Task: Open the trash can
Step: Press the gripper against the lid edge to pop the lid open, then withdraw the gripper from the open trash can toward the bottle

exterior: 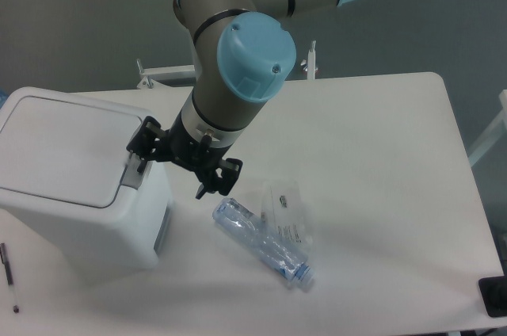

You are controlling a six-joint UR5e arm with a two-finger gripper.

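Note:
The white boxy trash can [71,193] stands at the left of the table with its flat lid [63,150] lying shut. Its grey push latch [131,175] sits at the lid's right edge. My gripper [178,168] hangs just right of the can, at lid height, with its black jaws spread open and empty. One finger [144,139] is at the latch and seems to touch the lid's edge. The other finger [215,181] is out over the table.
A crushed clear plastic bottle [265,237] lies on the white table [380,162] right of the can, just below the gripper. A pen [8,273] lies at the front left. A black object [494,296] sits at the front right corner.

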